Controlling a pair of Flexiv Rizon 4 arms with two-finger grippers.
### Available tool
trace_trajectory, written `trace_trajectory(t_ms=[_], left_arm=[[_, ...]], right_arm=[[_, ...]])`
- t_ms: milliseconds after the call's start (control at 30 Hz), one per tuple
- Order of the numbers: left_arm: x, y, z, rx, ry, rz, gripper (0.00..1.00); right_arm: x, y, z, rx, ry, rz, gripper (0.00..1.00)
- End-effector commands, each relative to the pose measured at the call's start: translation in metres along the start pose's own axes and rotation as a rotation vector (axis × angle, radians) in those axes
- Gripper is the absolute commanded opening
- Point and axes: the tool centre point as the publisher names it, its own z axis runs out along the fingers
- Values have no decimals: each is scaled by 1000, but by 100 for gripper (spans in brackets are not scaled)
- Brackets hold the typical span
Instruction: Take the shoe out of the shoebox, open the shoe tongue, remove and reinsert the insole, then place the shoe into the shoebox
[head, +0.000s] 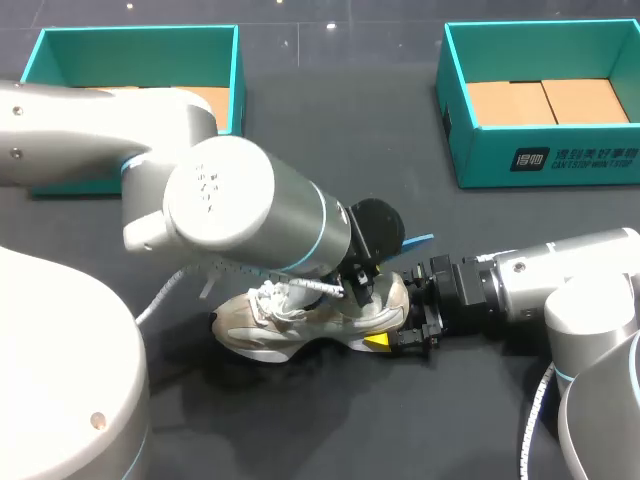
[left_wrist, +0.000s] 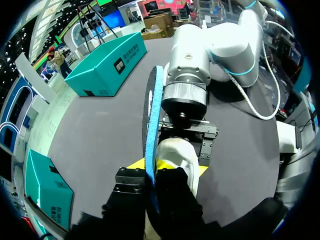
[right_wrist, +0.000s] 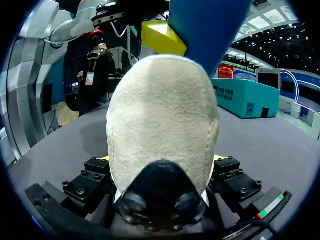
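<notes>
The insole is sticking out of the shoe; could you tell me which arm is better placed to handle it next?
Left, probably: the left jaws grip the insole at the shoe's opening, while the right jaws clamp the heel, steadying it.

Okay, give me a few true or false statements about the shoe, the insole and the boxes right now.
The shoe sits inside a box: false, it lies on the table between the arms.
The right gripper clamps the shoe's heel: true.
The insole lies flat on the table: false, the left gripper holds it up above the shoe.
Both boxes are open: true.
</notes>
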Motion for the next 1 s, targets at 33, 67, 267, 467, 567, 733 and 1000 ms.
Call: trace_trajectory(t_ms=[33, 67, 267, 467, 567, 733, 1000], left_arm=[[-10, -10, -9, -27, 119, 5, 0], [-10, -12, -11, -29, 124, 3, 0], [-11, -21, -24, -36, 223, 12, 0], [-6, -34, -39, -31, 360, 46, 0], [-3, -44, -46, -27, 389, 60, 0], [0, -60, -62, 0, 455, 82, 0], [5, -86, -98, 80, 535, 113, 0]], right_arm=[[0, -1, 1, 5, 1, 0, 0], [0, -1, 1, 5, 1, 0, 0], [0, -1, 1, 5, 1, 0, 0], [0, -1, 1, 5, 1, 0, 0], [0, -1, 1, 5, 1, 0, 0], [0, -1, 1, 5, 1, 0, 0], [0, -1, 1, 5, 1, 0, 0]])
